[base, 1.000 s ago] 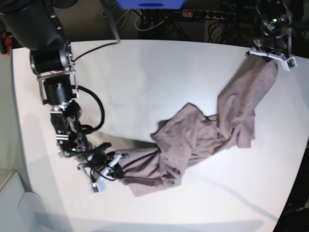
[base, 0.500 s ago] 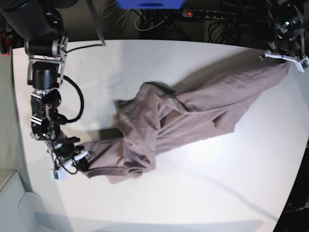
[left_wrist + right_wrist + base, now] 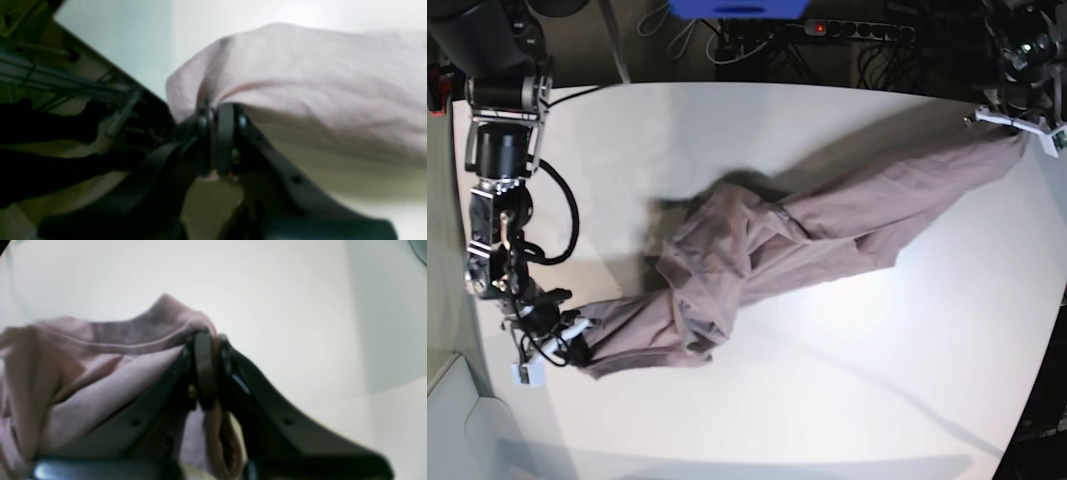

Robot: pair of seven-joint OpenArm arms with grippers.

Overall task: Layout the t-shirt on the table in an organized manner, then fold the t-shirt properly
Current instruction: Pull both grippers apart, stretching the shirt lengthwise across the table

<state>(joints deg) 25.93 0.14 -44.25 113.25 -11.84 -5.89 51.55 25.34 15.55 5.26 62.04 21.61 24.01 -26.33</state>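
Note:
The mauve t-shirt (image 3: pixel 807 235) is stretched in a crumpled band across the white table (image 3: pixel 727 130), from near left to far right. My right gripper (image 3: pixel 577 345) is shut on the shirt's near-left end; in the right wrist view the gripper (image 3: pixel 208 370) pinches a hemmed edge of the shirt (image 3: pixel 100 340). My left gripper (image 3: pixel 1017 125) is shut on the far-right end at the table's edge; in the left wrist view the gripper (image 3: pixel 220 133) pinches the fabric (image 3: pixel 317 83). The middle of the shirt is bunched and folded over itself.
A power strip (image 3: pixel 857 30) and cables lie on the floor beyond the table's far edge. A blue object (image 3: pixel 737 8) sits at the top centre. The table's edge (image 3: pixel 110 63) runs close beside my left gripper.
Both grippers have pulled apart: the right one moved further left, the left one towards the far-right corner. The shirt went from a crumpled band to a longer, tauter band.

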